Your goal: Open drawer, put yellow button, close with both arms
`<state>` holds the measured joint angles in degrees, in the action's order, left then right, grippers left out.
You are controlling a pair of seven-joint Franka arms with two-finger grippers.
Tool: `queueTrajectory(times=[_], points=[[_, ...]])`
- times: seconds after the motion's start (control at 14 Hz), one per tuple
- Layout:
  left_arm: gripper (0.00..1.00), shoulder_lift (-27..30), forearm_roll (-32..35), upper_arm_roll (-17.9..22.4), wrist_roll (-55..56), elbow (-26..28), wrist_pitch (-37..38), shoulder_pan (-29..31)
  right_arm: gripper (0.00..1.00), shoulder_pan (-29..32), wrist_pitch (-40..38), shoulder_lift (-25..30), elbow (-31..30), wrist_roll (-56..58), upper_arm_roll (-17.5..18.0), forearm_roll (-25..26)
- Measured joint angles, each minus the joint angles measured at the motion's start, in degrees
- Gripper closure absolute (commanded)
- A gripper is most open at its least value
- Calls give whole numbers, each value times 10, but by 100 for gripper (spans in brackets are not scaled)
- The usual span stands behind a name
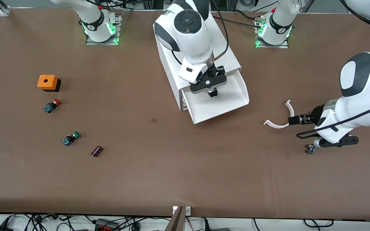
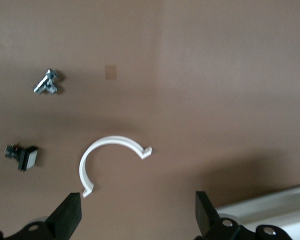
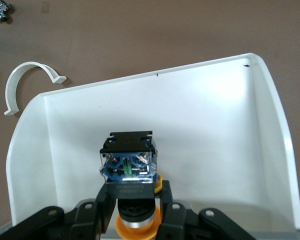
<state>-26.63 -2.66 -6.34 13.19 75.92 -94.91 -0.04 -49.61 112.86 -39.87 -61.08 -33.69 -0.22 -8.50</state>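
Observation:
The uppermost drawer (image 1: 236, 104) of the white cabinet (image 1: 231, 61) is pulled out; I see nothing lying in it. My right gripper (image 1: 213, 91) hangs over the open drawer, shut on the yellow button (image 1: 213, 93). In the right wrist view the gripper (image 3: 134, 200) holds the button (image 3: 128, 165) by its cap end, black base pointing down toward the drawer floor (image 3: 200, 115), yellow cap up between the fingers. My left gripper (image 1: 295, 120) is open and empty, high over the table beside the drawer toward the left arm's end; its fingers (image 2: 70, 212) stand wide apart.
A white C-shaped clip (image 1: 281, 123) lies just in front of the left gripper, also in the left wrist view (image 2: 110, 150). A small metal part (image 1: 311, 149) lies under the left arm. An orange box (image 1: 47, 82), red-capped switch (image 1: 52, 105), green-capped switch (image 1: 71, 138) and a small dark piece (image 1: 97, 151) lie toward the right arm's end.

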Motion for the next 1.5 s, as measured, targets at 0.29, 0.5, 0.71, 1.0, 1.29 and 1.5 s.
queueTrajectory(times=[0.29, 0.5, 0.71, 1.0, 1.29, 1.5], points=[[0, -9, -3, 0, 0, -2, -19, 0, 100, 0, -2, -15, 2, 0, -2, 0], [0, -9, -3, -1, 0, -6, -19, 0, 100, 0, -2, -29, 2, 0, -2, 0], [0, -9, -3, -1, 0, -6, -19, 0, 0, 0, -1, -30, 3, 0, -2, -2], [0, -9, -3, -1, 0, -6, -19, -1, 0, 0, 4, -30, 8, -2, -2, -2], [0, -9, -3, -3, 1, -6, -19, -2, 0, 0, 2, -29, 14, -11, -4, -2], [0, -9, -3, -6, 1, -8, -22, -7, 0, 8, -46, -22, 53, -15, -20, -2]])
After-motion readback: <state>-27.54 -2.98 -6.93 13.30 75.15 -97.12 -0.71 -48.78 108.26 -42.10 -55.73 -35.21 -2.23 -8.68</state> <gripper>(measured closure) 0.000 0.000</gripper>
